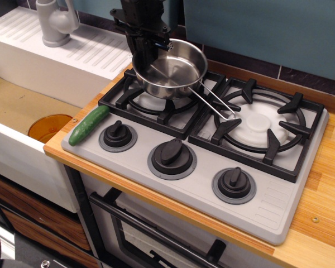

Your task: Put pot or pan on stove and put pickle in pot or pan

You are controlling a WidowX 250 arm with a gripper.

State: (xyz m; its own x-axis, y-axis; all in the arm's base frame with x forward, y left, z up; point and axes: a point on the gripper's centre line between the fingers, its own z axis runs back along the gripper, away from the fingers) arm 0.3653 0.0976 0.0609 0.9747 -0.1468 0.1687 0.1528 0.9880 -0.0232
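The shiny steel pan [170, 71] hangs tilted just over the left burner of the grey stove [268, 201], its wire handle [213, 103] pointing right toward the right burner. My black gripper [147, 51] comes down from above and is shut on the pan's left rim. I cannot tell whether the pan's bottom touches the black grate [156, 103]. The green pickle [89, 125] lies on the stove's front left corner, beside the left knob [117, 134], well clear of the gripper.
A white sink unit with a grey tap [54, 22] stands at the left, with an orange disc [49, 127] in the basin below. The wooden counter [324, 184] runs along the right. The right burner [261, 124] is bare. Two more knobs [172, 156] sit along the front.
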